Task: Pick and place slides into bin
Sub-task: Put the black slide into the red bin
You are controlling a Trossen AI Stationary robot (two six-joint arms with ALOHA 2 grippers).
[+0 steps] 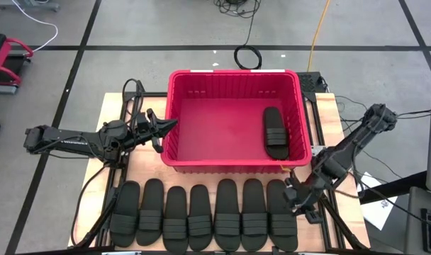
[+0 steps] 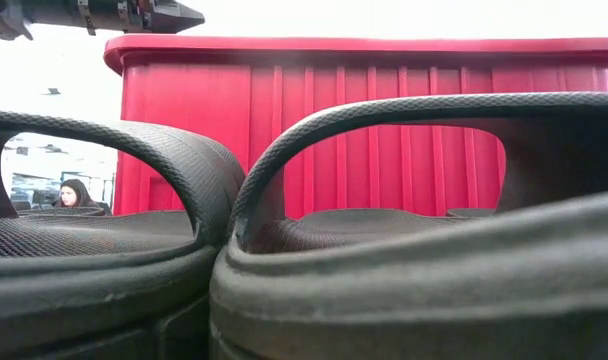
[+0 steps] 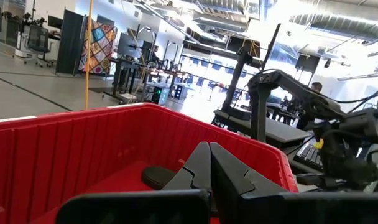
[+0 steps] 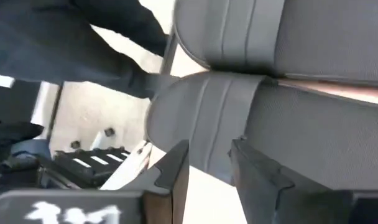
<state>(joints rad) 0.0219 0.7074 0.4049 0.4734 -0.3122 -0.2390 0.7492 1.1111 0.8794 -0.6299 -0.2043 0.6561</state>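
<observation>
Seven black slides lie in a row along the table's near edge, with an eighth slide already inside the red bin just beyond them. The right gripper is at the rightmost slide, its fingers partly open above the ribbed strap, which looks not yet gripped. The likely next move is lowering and closing, then lifting toward the bin. The left gripper hovers closed and empty at the bin's left rim.

Black cable coil on floor; person in background
</observation>
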